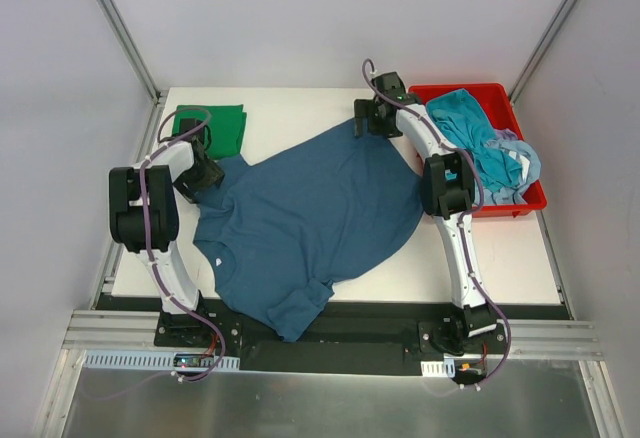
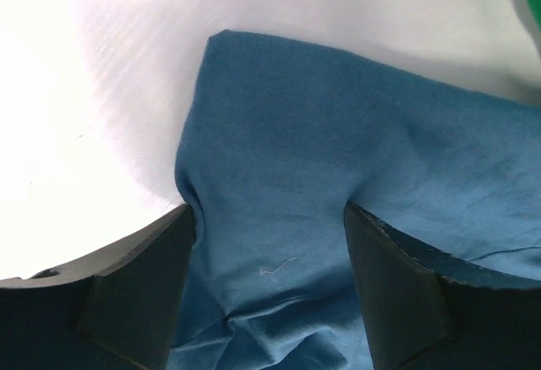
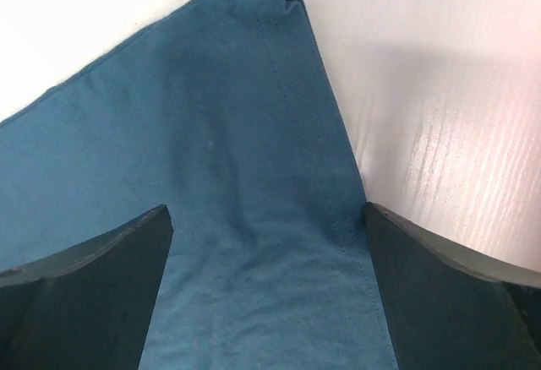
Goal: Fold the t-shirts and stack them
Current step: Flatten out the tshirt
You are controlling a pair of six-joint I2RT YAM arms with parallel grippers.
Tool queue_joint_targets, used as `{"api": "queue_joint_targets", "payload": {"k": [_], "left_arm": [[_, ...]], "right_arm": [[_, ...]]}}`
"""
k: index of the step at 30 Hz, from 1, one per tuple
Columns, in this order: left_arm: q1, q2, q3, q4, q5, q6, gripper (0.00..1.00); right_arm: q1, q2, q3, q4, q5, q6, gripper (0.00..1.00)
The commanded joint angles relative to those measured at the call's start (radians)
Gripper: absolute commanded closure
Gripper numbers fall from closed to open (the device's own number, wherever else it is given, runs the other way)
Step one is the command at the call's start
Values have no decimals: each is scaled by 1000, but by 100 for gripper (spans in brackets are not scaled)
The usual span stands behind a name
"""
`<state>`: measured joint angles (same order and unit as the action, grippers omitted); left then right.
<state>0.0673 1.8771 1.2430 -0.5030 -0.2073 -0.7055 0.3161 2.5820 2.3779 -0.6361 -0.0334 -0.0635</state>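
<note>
While the dark blue t-shirt [image 1: 310, 208] lies spread on the table [image 1: 500, 258], its corners are straddled by the left gripper [image 2: 269, 218] and the right gripper [image 3: 266, 218], both parted wide with nothing clamped.

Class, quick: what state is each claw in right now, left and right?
Left claw: open, jaws either side of a corner of the blue t-shirt, not clamped.
Right claw: open, straddling the same shirt's hemmed corner.

Plain pale grey walls [image 1: 300, 18] box in a white rectangular tabletop [image 1: 500, 258], with a silver aluminium rail [image 1: 555, 333] along the near edge.
</note>
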Motion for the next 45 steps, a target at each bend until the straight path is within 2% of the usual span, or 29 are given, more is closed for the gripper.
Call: {"api": "queue_joint_targets", "payload": {"k": [1, 5, 8, 9, 10, 12, 15, 19, 27, 31, 35, 38, 39, 40, 41, 42, 43, 45], "left_arm": [[9, 22, 36, -19, 37, 37, 38], [9, 33, 53, -19, 69, 67, 68], [6, 11, 47, -19, 66, 69, 88], [6, -2, 39, -19, 59, 69, 96], [6, -19, 35, -19, 57, 70, 100], [-1, -47, 35, -17, 48, 89, 100], [-23, -76, 56, -19, 37, 127, 100], [-64, -101, 117, -17, 19, 196, 100], [-179, -82, 303, -14, -89, 334, 100], [-179, -56, 409, 6, -84, 379, 100], [-179, -7, 467, 130, -55, 486, 100], [-175, 112, 574, 155, -70, 534, 82], [-175, 158, 632, 152, -90, 552, 71], [-173, 209, 709, 143, -115, 572, 47], [-173, 252, 767, 115, -132, 571, 28], [-173, 279, 835, 78, -132, 569, 16], [-175, 301, 884, 54, -121, 571, 4], [-175, 280, 917, 34, -97, 560, 1]], "right_arm": [[18, -10, -25, -83, -43, -4, 7], [49, -19, -45, -123, 59, -47, 23], [70, -34, -60, -164, 251, -41, 26], [74, -36, -60, -184, 292, -35, 33], [71, -37, -59, -204, 308, -26, 42], [70, -51, -75, -224, 331, -16, 61], [71, -85, -127, -217, 349, -12, 80], [63, -163, -213, -194, 456, 30, 99], [34, -443, -549, 94, 511, 19, 100], [31, -488, -579, 142, 529, -10, 100], [24, -487, -576, 211, 540, -24, 99], [15, -439, -524, 243, 523, -27, 94], [12, -413, -488, 234, 512, -33, 90], [11, -381, -438, 208, 504, -41, 78], [9, -355, -387, 172, 495, -48, 60], [8, -330, -325, 136, 475, -61, 41], [11, -316, -271, 100, 445, -73, 31], [12, -324, -232, 76, 417, -75, 23]]}}
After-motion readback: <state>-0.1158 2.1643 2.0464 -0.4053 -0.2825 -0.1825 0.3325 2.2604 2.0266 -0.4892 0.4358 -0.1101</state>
